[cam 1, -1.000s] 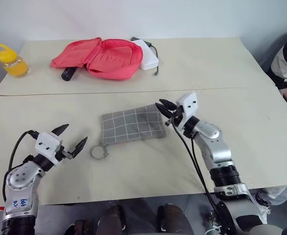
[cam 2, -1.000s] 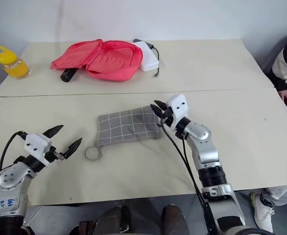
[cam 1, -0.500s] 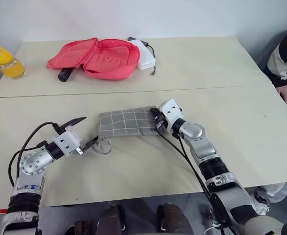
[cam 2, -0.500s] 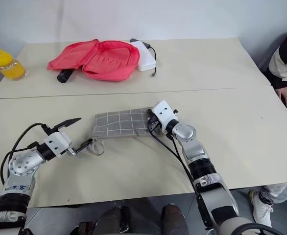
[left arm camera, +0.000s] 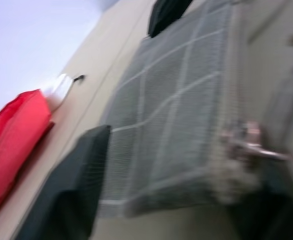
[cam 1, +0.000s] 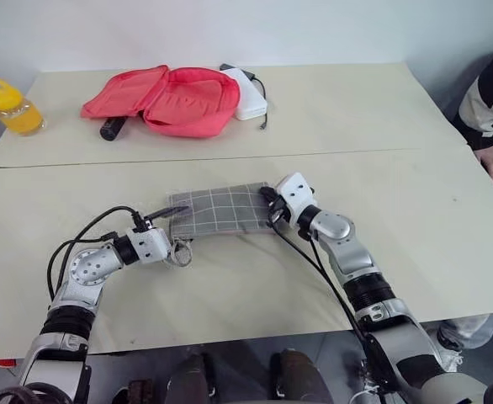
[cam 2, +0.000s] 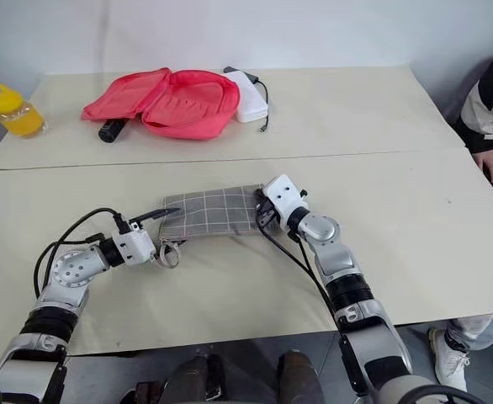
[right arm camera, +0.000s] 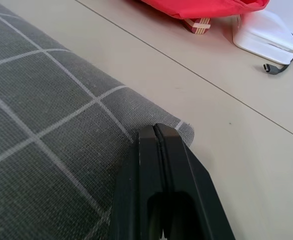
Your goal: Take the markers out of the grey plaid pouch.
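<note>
The right gripper [cam 2: 263, 212] is sitting at the right-hand end of the grey plaid pouch [cam 2: 213, 213], its two black fingers [right arm camera: 162, 165] pressed flat together and resting on the fabric near the pouch's far corner; no fabric is visibly pinched between them. The left gripper [cam 1: 172, 229] is lying level at the pouch's opposite, left-hand end, its fingers standing apart, one finger [left arm camera: 71, 185] reaching over the pouch's edge and the other lying low beside the zip. It is not gripping anything. The grey strap loop at the zip end is lying on the table just beside this gripper.

The pouch is lying flat and lengthwise between the two grippers, on the near sheet of the beige table [cam 1: 255, 286]. The markers are not visible outside it.

Well apart, on the far side of the table, a pink-red case [cam 1: 166, 99] is lying open, with a black cylinder [cam 1: 112, 128] touching its left edge and a white box [cam 1: 248, 91] with a dark cable at its right. A yellow bottle [cam 1: 11, 105] is standing at the far left. A person's sleeve and hand [cam 1: 489, 158] are showing at the right edge.
</note>
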